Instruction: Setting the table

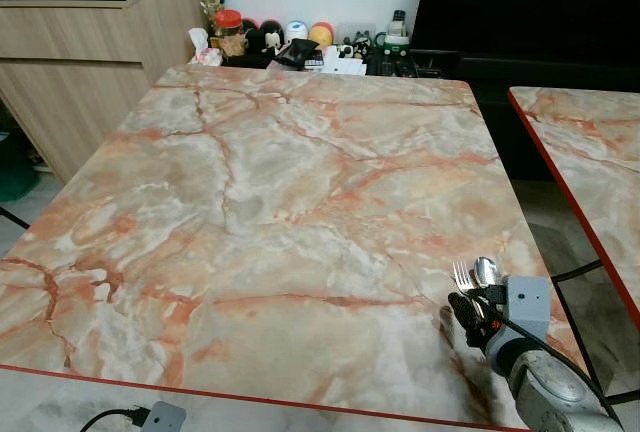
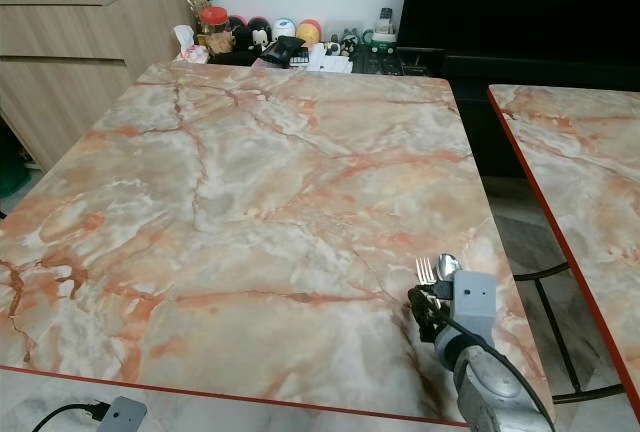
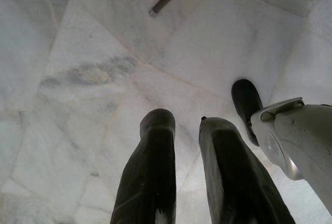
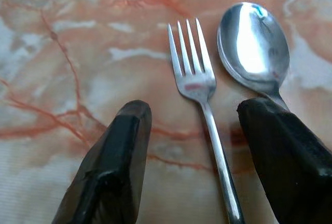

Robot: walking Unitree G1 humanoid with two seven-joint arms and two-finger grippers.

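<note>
A steel fork and a steel spoon lie side by side on the marble table, near its front right corner. Their heads point away from me, with the fork left of the spoon. My right gripper is low over their handles and open. The fork's handle runs between its fingers, and the spoon's handle disappears under the other finger. My left gripper hangs idle over the pale floor tiles, its fingers slightly apart and holding nothing.
A second marble table stands to the right across a narrow gap. Jars and small objects crowd a surface beyond the table's far edge. A wooden sideboard is at back left. The top of my left gripper, with its cable, shows below the near edge.
</note>
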